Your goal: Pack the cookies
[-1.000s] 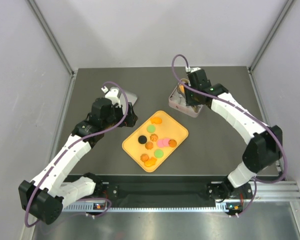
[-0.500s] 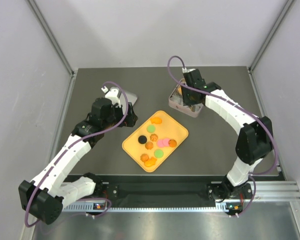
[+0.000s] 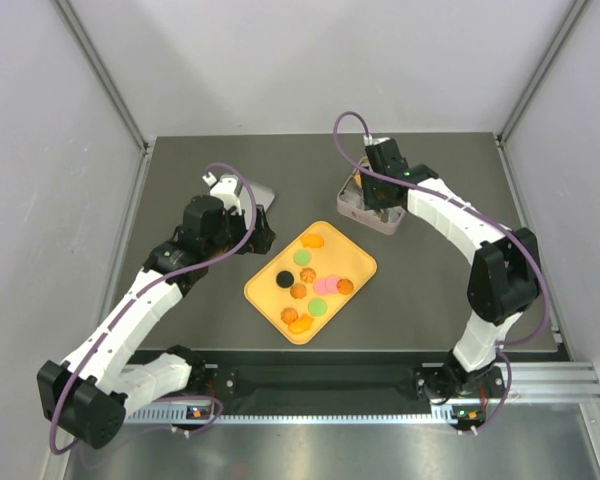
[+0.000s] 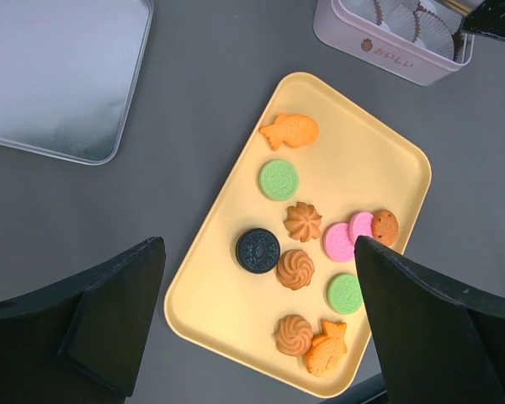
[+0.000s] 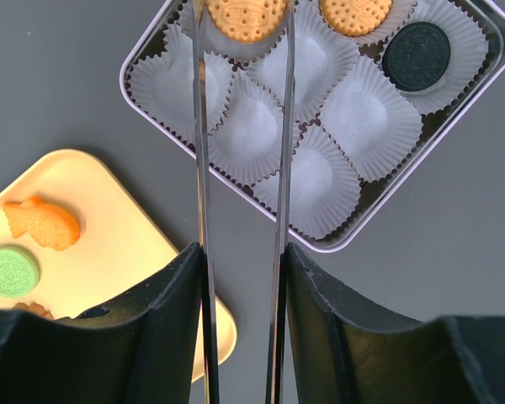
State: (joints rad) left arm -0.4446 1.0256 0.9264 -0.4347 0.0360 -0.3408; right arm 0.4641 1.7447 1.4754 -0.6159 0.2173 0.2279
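Several cookies lie on the orange tray (image 4: 210, 303): a fish shape (image 4: 290, 131), a green one (image 4: 279, 179), a black one (image 4: 257, 250), a pink one (image 4: 339, 241) and orange swirls (image 4: 295, 268). My left gripper (image 4: 257, 252) is open and empty above the tray. My right gripper (image 5: 242, 8) has long thin blades opening around an orange cookie (image 5: 244, 18) over a paper cup at the far corner of the pink tin (image 5: 387, 210). The tin also holds another orange cookie (image 5: 353, 15) and a black cookie (image 5: 417, 55). From above, the right gripper (image 3: 368, 190) sits over the tin (image 3: 352, 212).
A silver lid (image 3: 263, 193) lies at the back left, beside the left wrist; it also shows in the left wrist view (image 4: 59, 76). The tray (image 3: 270, 295) sits mid-table, with the tin behind it to the right. Grey walls enclose the table.
My right gripper has moved slightly left and back over the tin with its cookie, and its elbow has swung inward. The left arm has not moved.
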